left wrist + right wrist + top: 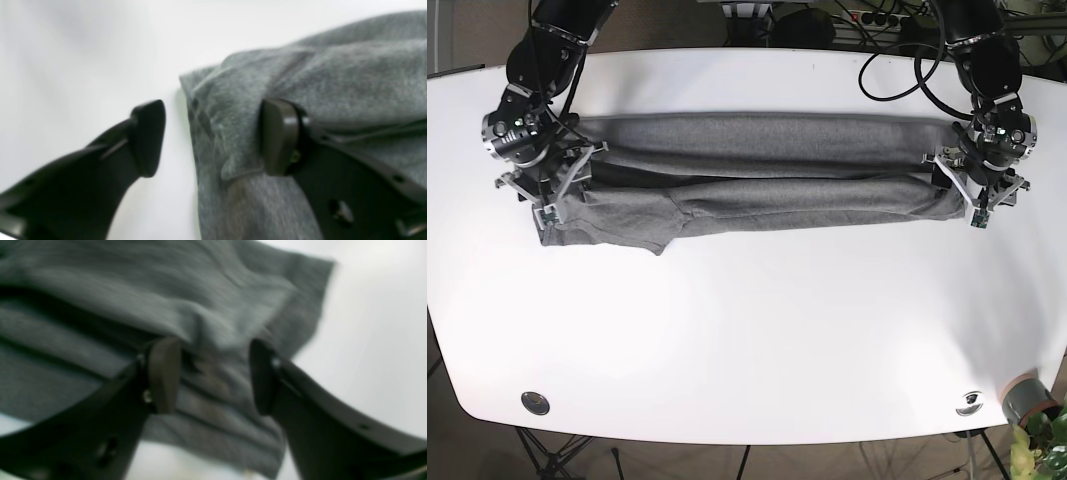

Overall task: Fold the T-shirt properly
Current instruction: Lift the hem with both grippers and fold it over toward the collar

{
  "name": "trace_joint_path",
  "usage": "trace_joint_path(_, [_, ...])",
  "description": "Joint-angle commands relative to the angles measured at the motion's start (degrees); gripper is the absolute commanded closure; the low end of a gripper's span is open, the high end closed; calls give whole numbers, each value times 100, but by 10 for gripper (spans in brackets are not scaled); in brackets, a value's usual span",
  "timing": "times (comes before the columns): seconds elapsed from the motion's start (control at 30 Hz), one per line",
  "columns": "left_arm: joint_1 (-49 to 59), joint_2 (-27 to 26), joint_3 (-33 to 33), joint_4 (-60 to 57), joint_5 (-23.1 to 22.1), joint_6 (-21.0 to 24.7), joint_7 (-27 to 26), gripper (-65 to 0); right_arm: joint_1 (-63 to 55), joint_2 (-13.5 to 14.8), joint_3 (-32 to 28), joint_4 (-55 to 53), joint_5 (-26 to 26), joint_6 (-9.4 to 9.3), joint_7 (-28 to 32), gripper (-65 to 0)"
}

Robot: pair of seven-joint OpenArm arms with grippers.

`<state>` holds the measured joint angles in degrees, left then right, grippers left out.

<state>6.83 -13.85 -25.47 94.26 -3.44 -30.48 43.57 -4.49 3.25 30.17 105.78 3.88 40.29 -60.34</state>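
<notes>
A grey T-shirt (pixel 757 165) lies folded into a long band across the far part of the white table (pixel 747 330). My left gripper (pixel 976 196) is at the band's right end. In the left wrist view it (pixel 213 138) is open, with one finger (pixel 278 136) on the cloth (pixel 333 76) and the other (pixel 148 138) over bare table beside the cloth's edge. My right gripper (pixel 551 192) is at the band's left end. In the right wrist view it (pixel 213 376) is open, and both fingers straddle a bunched fold of the shirt (pixel 166 290).
Cables (pixel 897 60) lie at the table's back right edge. A small pot with a plant (pixel 1027 400) stands by the front right corner. Two round metal discs (pixel 534 402) (pixel 970 400) sit near the front edge.
</notes>
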Motion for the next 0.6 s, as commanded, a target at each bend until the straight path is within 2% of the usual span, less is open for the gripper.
trace_joint_path(0.0, [7,-185,-33,258,-65,28,-98,-428,-4,49,275,319,390,-29,113,-417])
trace_joint_path(0.13, [130,-255,-33,803,-82,28,-98,-415,-83,216,495,548,1076,-29,113,-490])
trace_joint_path(0.3, [209,-229,-24,1453,-240,28,-98,-415,-12,304,477,592,1498,-29,-72,-487])
trace_joint_path(0.43, [139,-167,11,1462,-627,37,-98,-415,427,260,407,468,1322,-29,-388,-487])
trace_joint_path(0.5, [86,-158,117,1462,-662,37,-98,-415,541,199,196,337,1146,-29,-459,-469])
trace_joint_path(0.57, [77,-158,354,1401,-610,63,-98,-414,647,190,-50,170,874,-29,-459,-425])
